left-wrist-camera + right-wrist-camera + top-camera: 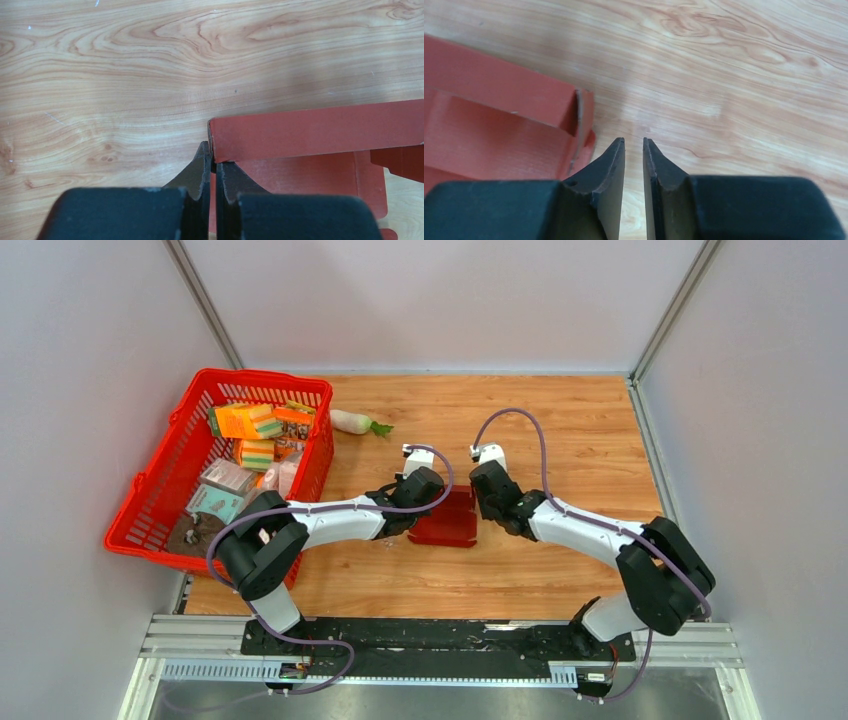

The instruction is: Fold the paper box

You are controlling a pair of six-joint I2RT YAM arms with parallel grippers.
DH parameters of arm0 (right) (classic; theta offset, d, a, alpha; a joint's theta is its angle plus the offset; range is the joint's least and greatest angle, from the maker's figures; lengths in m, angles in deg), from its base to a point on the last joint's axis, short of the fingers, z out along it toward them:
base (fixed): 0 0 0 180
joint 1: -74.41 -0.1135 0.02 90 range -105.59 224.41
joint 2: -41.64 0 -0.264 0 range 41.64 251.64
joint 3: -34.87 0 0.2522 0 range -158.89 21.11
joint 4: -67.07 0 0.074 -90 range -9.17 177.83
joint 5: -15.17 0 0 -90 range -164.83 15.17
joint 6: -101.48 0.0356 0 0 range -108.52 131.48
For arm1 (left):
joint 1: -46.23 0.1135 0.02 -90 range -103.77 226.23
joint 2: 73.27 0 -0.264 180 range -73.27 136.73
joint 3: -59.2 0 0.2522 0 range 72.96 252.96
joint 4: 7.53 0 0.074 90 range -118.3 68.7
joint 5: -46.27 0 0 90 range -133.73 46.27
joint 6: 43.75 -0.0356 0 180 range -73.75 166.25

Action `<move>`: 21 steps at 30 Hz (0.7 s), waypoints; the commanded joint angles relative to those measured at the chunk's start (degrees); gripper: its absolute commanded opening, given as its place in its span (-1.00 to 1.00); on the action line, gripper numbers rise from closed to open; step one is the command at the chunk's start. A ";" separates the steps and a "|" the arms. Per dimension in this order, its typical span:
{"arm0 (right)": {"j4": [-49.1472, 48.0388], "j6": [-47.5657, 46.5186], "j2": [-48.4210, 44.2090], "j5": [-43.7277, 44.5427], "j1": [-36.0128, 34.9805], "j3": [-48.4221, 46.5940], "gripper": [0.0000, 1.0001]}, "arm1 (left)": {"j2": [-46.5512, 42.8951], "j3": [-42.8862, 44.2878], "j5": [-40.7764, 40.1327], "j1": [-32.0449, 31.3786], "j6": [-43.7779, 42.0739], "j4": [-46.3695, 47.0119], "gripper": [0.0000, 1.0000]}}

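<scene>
Left wrist view, starting at the left pincer [212, 156]: narrowed to a slit with a sliver of red card between the fingers, so apparently clamped on the end of a raised wall of the dark red, thin-cardboard paper box [320, 131], creased into panels and flaps. Beyond that, only the pale wood-grain bench [125, 75].

In the right wrist view, the right pincer [634, 142] narrow as well, but with bare wood showing through the gap. Holding nothing, just beside a corner of the box; contact impossible to tell.

From above, paper box around the middle of the bench, a little toward the near edge, between both pincers. Well apart from the red plastic mesh basket [265, 378] at the left edge.

Likely very light and floppy: stiff only along the standing walls, bending readily at the creases, prone to sliding on smooth wood and to springing back open. Easily crumpled by a hard pinch. Best taken at a flap's free edge or a wall's end close to a crease, with the other pincer pressing the base flat.
</scene>
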 commanded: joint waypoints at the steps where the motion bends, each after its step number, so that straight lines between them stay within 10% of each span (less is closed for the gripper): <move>1: -10.67 -6.04 -0.51 -8.59 -0.38 0.62 -0.54 | -1.13 1.12 1.59 -0.41 -0.63 -2.19 -1.00; 21: -21.39 -9.03 0.36 -12.49 -0.74 4.22 -0.25 | -1.04 1.04 1.41 -0.41 -0.63 -2.19 -1.00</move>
